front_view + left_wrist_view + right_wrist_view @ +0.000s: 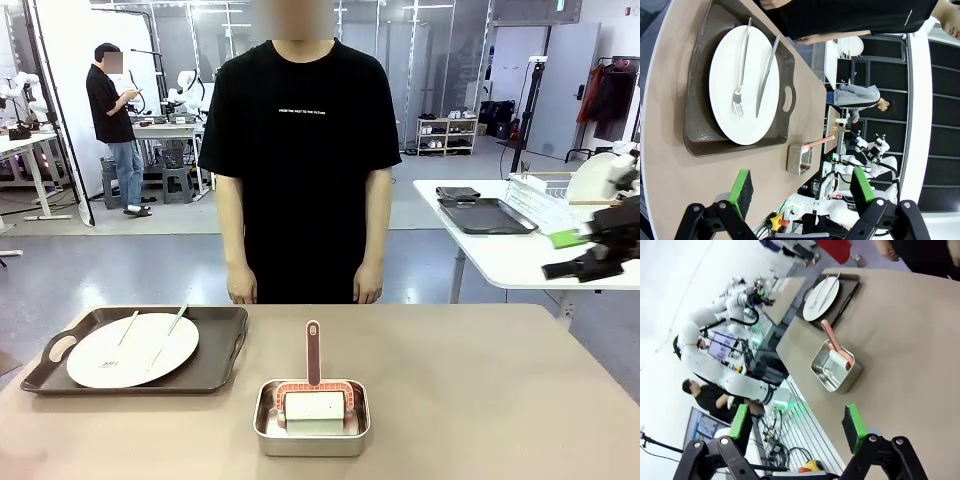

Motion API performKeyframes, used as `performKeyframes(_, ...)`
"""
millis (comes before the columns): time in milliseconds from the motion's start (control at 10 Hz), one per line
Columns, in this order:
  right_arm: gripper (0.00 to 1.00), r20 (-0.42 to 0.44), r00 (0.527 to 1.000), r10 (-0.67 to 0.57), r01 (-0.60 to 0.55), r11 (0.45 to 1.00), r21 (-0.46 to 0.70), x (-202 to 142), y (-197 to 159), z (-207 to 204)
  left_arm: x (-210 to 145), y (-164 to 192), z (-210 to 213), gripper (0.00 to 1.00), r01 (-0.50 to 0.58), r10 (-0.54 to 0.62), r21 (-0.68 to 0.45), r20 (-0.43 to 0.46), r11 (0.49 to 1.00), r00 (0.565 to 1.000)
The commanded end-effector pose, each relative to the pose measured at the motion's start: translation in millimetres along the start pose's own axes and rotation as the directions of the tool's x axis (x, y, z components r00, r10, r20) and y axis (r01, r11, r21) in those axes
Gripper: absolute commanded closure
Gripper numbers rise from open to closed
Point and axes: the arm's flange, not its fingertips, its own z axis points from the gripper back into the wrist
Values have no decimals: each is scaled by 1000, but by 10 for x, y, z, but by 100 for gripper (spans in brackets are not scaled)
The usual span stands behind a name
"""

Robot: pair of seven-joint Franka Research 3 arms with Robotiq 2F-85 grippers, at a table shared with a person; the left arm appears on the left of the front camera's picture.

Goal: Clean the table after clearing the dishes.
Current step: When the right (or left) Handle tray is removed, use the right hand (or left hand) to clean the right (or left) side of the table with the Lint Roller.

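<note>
On the tan table [480, 400], at the left, a dark tray [215, 365] carries a white plate [105, 360] with a fork [127, 328] and knife [176, 320] lying on it. In the left wrist view my left gripper [801, 187] hovers open above the table [670, 165], short of the tray [700, 135] and plate [722, 75]. My right gripper [562, 255] hangs open off the table's right side. In its own view the right gripper [797, 424] looks down on the table [900, 340] and the far plate [816, 305].
A small steel pan [311, 430] holds a roller with a pink handle [313, 350] at the front middle of the table. A person stands at the far edge, hands [242, 290] hanging down. A white side table [500, 255] stands at the back right.
</note>
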Motion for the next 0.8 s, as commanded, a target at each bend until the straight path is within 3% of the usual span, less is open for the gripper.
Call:
performKeyframes(0, 7, 86, 995, -49, 45, 998, 52, -148, -156, 351, -20, -5, 26, 0, 2, -2, -1, 4, 1000, 1000)
performKeyframes(400, 7, 284, 939, -194, 176, 981, 88, -812, -773, 1337, -20, -5, 26, 0, 2, -2, -1, 4, 1000, 1000)
performKeyframes(700, 7, 295, 926, -237, 225, 972, 74, -1194, -1127, 1656, -20, -5, 26, 0, 2, -2, -1, 4, 1000, 1000)
